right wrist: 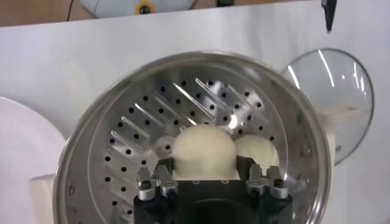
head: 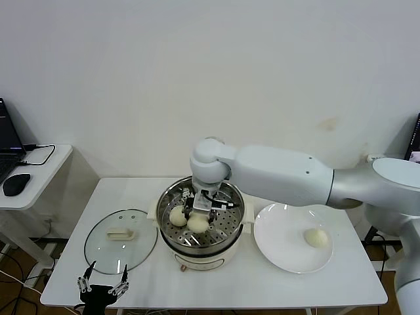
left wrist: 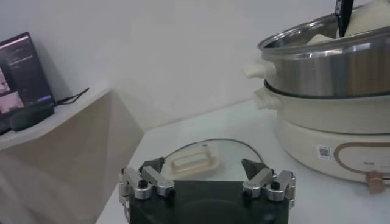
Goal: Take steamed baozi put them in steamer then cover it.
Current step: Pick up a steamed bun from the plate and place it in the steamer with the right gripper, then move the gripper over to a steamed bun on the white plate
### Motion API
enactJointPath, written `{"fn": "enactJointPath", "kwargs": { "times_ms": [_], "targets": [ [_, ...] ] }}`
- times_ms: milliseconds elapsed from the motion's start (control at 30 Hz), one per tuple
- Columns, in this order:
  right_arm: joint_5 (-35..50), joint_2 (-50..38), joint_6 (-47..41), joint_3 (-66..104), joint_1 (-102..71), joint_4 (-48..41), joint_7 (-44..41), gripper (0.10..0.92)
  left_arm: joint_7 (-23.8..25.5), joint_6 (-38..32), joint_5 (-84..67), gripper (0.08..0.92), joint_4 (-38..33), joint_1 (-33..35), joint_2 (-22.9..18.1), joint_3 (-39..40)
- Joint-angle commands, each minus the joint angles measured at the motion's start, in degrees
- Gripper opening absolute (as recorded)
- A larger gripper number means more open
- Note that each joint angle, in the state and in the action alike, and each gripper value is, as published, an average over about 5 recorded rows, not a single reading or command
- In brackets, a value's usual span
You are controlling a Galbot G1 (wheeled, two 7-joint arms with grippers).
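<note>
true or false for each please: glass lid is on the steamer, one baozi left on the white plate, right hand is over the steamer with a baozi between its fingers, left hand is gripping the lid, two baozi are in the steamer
1. The glass lid is on the steamer. False: it lies flat on the table beside the steamer.
2. One baozi is left on the white plate. True.
3. The right hand is over the steamer with a baozi between its fingers. True.
4. The left hand is gripping the lid. False: it is open and empty, at the table's near edge.
5. Two baozi are in the steamer. True: the held one and another beside it.
</note>
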Motion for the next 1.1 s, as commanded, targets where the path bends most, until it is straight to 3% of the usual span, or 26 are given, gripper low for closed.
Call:
{"fn": "enactJointPath", "kwargs": {
  "times_ms": [33, 567, 867, 1100],
  "targets": [
    [-1.11, 0.27, 0.73, -0.51, -0.33, 1.93, 0.24, 0.628, -0.01, -0.02, -0.02, 0.823, 0.02, 0.06, 0.01, 0.04],
    [-0.66, -0.71, -0.48, -2.18, -1.3, 3.03, 0.13, 0.628, 0.04, -0.01, -0.01, 0.823, 0.16, -0.14, -0.11, -0.03],
    [0.19, -0.65, -2.67, -0.98, -1.11, 2.08, 2.01, 0.807, 0.18, 0.0, 0.13, 0.823, 0.15, -0.33, -0.26, -0.13],
    [3.49, -4.29, -6.31, 3.77, 2.38, 3.04, 1.16, 0.822, 0.44, 0.09, 0.33, 0.823, -0.35, -0.03, -0.25, -0.27]
  ]
}}
